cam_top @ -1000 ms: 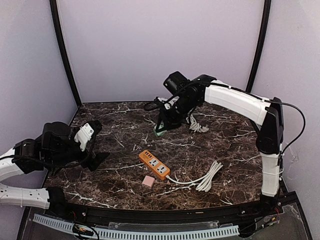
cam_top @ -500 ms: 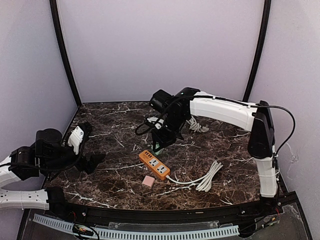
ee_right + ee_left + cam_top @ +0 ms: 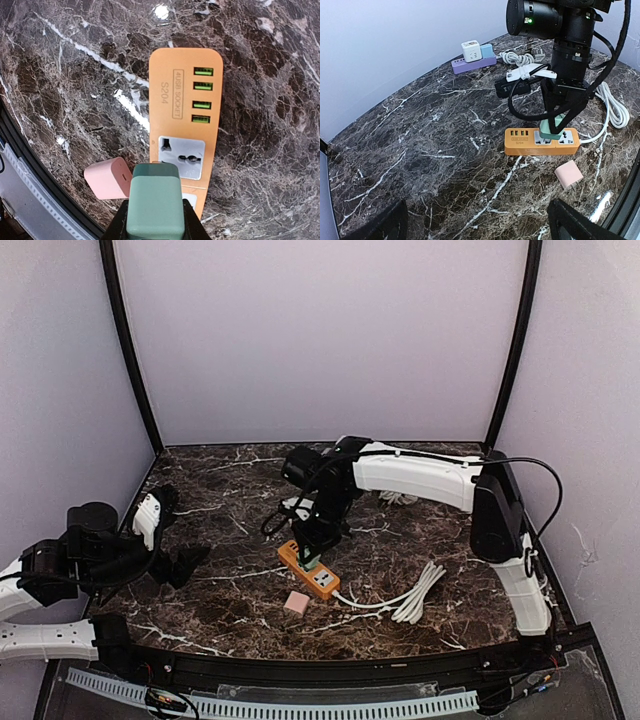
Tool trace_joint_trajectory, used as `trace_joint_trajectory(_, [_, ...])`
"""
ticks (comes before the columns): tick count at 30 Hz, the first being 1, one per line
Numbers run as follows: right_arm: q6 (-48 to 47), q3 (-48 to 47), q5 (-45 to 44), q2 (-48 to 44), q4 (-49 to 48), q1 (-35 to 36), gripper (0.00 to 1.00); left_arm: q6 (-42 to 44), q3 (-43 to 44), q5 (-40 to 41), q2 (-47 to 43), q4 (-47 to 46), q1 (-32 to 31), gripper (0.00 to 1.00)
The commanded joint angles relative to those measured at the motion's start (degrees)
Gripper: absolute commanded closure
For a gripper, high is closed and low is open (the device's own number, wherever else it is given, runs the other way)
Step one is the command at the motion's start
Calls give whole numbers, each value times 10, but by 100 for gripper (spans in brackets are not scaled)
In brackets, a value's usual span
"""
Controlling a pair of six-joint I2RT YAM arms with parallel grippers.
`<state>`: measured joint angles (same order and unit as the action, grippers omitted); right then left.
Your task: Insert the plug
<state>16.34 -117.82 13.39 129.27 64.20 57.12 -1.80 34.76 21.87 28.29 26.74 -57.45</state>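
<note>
Figure: within the last second the right gripper [image 3: 311, 548], clamped on the green plug [image 3: 550, 129], had swung in from beyond the orange power strip [image 3: 310, 570] to its sockets, so seating looked imminent, while the left gripper [image 3: 184, 562] stayed wide open, well left of the strip.

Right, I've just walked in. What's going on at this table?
The right gripper is shut on a green plug, holding it upright over the sockets of the orange power strip. Whether the pins are in yet cannot be told. The left gripper hangs open and empty, off to the left. A pink block lies on the table beside the strip.
</note>
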Motion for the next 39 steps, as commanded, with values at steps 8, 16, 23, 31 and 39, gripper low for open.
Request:
trace_joint_trajectory(8, [-9, -45, -25, 32, 25, 10, 100, 0, -8, -3, -5, -9, 3, 1])
trace_joint_trajectory(16, [-21, -46, -34, 39, 36, 10, 100, 2, -8, 1, -5, -9, 3, 1])
trace_joint_trajectory(23, [-23, -77, -31, 59, 38, 10, 100, 3, -8, 0, -5, -8, 3, 1])
trace_joint_trajectory(31, [-22, -78, -31, 63, 39, 10, 100, 5, -9, -1, -4, -8, 3, 1])
trace_joint_trajectory(39, [-15, -83, -37, 70, 49, 11, 100, 6, -8, -2, -3, -8, 3, 1])
